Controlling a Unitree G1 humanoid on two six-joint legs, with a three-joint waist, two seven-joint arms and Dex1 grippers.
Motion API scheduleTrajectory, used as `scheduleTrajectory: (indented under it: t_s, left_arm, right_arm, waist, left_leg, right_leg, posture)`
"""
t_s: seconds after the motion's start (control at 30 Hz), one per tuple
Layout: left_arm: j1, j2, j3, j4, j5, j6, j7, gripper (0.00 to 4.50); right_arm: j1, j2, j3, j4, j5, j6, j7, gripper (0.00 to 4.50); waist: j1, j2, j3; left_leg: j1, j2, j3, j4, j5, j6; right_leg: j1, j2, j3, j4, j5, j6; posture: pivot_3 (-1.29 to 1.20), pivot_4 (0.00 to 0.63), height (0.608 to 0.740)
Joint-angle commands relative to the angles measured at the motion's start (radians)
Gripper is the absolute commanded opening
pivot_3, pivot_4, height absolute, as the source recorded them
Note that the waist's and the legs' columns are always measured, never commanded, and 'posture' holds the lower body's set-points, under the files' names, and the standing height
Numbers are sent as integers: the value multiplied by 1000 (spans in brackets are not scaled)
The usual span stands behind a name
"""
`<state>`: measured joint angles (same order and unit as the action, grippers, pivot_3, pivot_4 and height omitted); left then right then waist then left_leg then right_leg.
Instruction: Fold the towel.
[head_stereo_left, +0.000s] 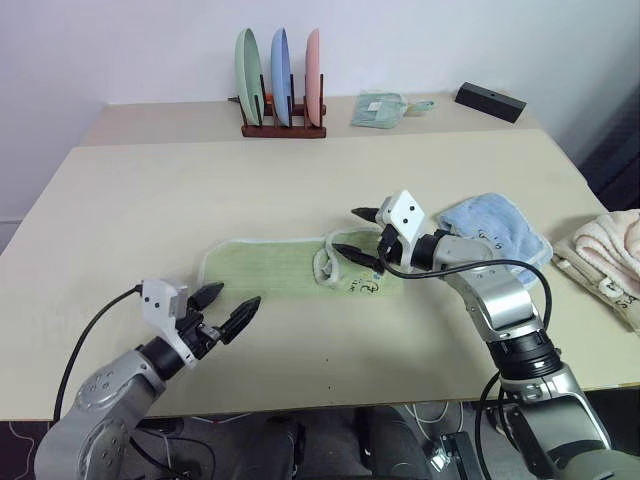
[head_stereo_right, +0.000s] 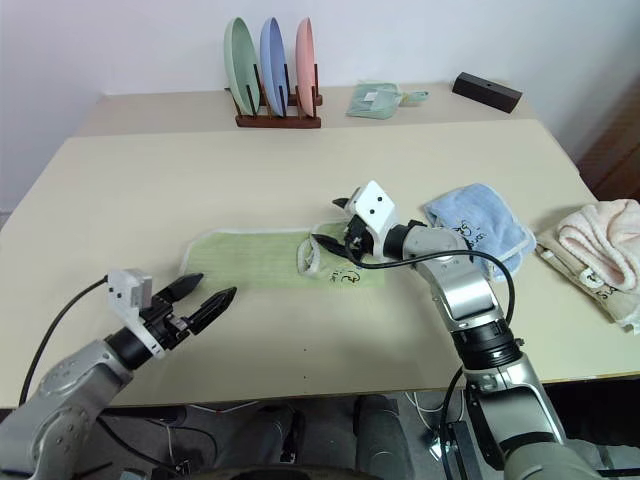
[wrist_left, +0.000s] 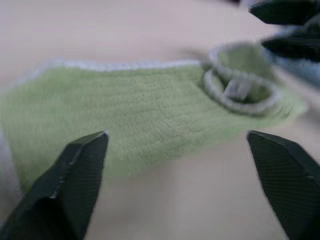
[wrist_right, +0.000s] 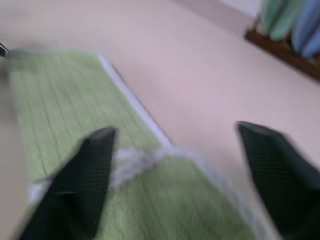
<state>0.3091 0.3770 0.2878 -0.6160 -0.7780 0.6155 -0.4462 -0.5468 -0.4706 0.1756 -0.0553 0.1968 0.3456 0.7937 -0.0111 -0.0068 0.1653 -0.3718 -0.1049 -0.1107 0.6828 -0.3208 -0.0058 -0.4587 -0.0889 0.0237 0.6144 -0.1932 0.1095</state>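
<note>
The light green towel (head_stereo_left: 270, 266) lies flat in the middle of the table, a long strip with a white stitched edge. Its right end (head_stereo_left: 342, 262) is bunched up, with a small dark mark beside it. My right gripper (head_stereo_left: 352, 232) hovers just over that bunched end, open, with nothing between its fingers. In the right wrist view the towel (wrist_right: 65, 105) lies below the spread fingers (wrist_right: 95, 165). My left gripper (head_stereo_left: 232, 305) is open and empty, in front of the towel's left end and apart from it. The left wrist view looks along the towel (wrist_left: 125, 115).
A light blue towel (head_stereo_left: 495, 230) lies right beside my right wrist. A pale pink towel (head_stereo_left: 610, 250) sits at the table's right edge. At the back stand a wooden rack with three plates (head_stereo_left: 282, 80), a small green cloth (head_stereo_left: 378, 108) and a black box (head_stereo_left: 490, 101).
</note>
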Motion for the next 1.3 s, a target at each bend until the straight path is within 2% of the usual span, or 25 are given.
scheduleTrajectory:
  t_s: [0.03, 0.13, 0.27, 0.37, 0.53, 0.63, 0.87, 1.07, 1.17, 1.3]
  left_arm:
    - [31, -66, 61, -44, -129, 68, 168, 4500]
    - [46, -145, 95, -23, -266, 142, 362, 4500]
    - [-31, -260, 133, 53, -478, 142, 668, 4500]
    - [-79, -270, 136, 70, -555, 122, 761, 4500]
    - [-251, -263, 148, 198, -622, 66, 894, 4500]
    - [-304, -233, 134, 246, -605, 63, 896, 3645]
    - [-356, -202, 118, 284, -598, 60, 869, 43]
    - [-369, -143, 224, 255, -558, -57, 765, 12]
    - [-363, -42, 279, 265, -518, -82, 671, 12]
    - [-357, 79, 269, 254, -468, -55, 539, 12]
  right_arm:
    - [-39, -26, 7, -56, -24, -68, 38, 4481]
    - [-51, -27, 21, -62, -38, -98, 57, 4481]
    - [-46, -17, 51, -56, -63, -123, 73, 4481]
    - [-48, -14, 64, -53, -79, -137, 74, 4481]
    - [-40, -3, 80, -90, -87, -130, 73, 4481]
    - [-27, -7, 78, -114, -83, -114, 75, 4500]
    - [31, -48, 63, -208, -30, -24, 122, 4500]
    - [57, -67, 55, -235, -24, 5, 115, 4500]
    - [69, -79, 55, -230, -29, 2, 116, 4500]
    - [70, -82, 60, -210, -36, -12, 114, 4500]
  waist:
    - [2, 0, 0]
    - [1, 0, 0]
    - [7, 0, -1]
    - [16, 0, -1]
    - [25, -1, -1]
    - [24, -1, -1]
    - [24, -1, -1]
    - [20, -1, -1]
    - [21, -1, -1]
    - [25, -1, -1]
  left_leg:
    - [0, 0, 0, 0, 0, 0]
    - [0, 0, 0, 0, 0, 0]
    - [1, 0, 0, 0, 0, 0]
    - [3, 0, -1, 0, 1, -1]
    - [3, 0, -1, 1, 2, -3]
    - [3, -1, -1, 1, 2, -3]
    - [2, 0, -1, 0, 2, -3]
    - [2, 0, -1, 0, 2, -3]
    - [2, 0, -1, 0, 2, -3]
    - [1, 0, -1, 0, 2, -3]
  right_leg:
    - [0, 0, 0, 0, 0, 0]
    - [1, 0, 0, 0, 0, 0]
    - [2, 0, 0, 0, 0, 0]
    - [3, 0, 0, 1, 0, 0]
    - [4, 1, -1, 1, 0, -1]
    - [4, 1, 0, 1, 0, -1]
    - [3, 1, 0, 0, 0, -1]
    - [2, 1, 0, 1, 0, -1]
    - [2, 1, 0, 1, 0, -1]
    - [1, 1, 0, 0, 0, -1]
  posture:
    - [0, 150, 721]
    - [0, 150, 721]
    - [0, 150, 721]
    - [0, 150, 721]
    - [0, 150, 721]
    - [0, 150, 721]
    - [0, 150, 721]
    - [0, 150, 721]
    - [0, 150, 721]
    - [0, 150, 721]
